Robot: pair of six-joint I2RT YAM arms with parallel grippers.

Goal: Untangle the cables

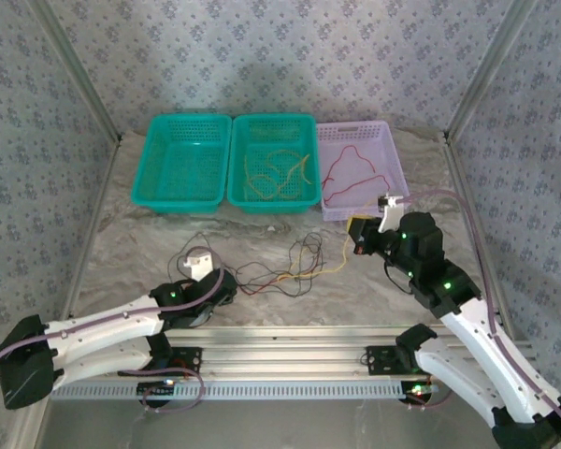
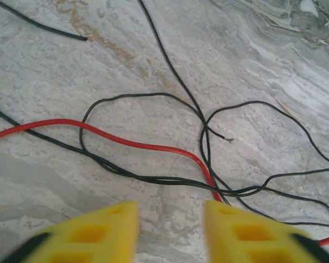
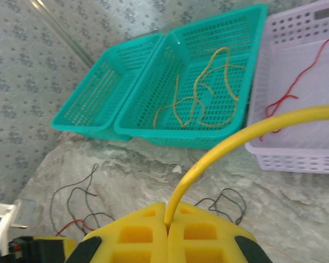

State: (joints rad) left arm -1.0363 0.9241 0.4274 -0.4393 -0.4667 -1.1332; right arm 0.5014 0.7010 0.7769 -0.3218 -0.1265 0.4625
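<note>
The cables lie in a loose tangle [image 1: 280, 269] of black, red and yellow wires on the marble table, between the two arms. My left gripper [image 1: 202, 268] hovers low at the tangle's left end. In the left wrist view its yellow fingers [image 2: 107, 233] stand open over bare table, with a red cable [image 2: 126, 142] and black cables [image 2: 153, 178] just ahead of the tips and nothing between them. My right gripper [image 3: 167, 224] is shut on a yellow cable [image 3: 247, 134] that arches up and to the right. From above, this yellow cable [image 1: 335, 268] runs from the tangle to the right gripper [image 1: 355, 241].
Three baskets stand in a row at the back: an empty teal one [image 1: 182, 159], a teal one [image 1: 309, 154] holding yellow cables [image 1: 276, 168], and a lilac one [image 1: 388, 150] holding a red cable [image 1: 351, 173]. Patterned walls close in both sides.
</note>
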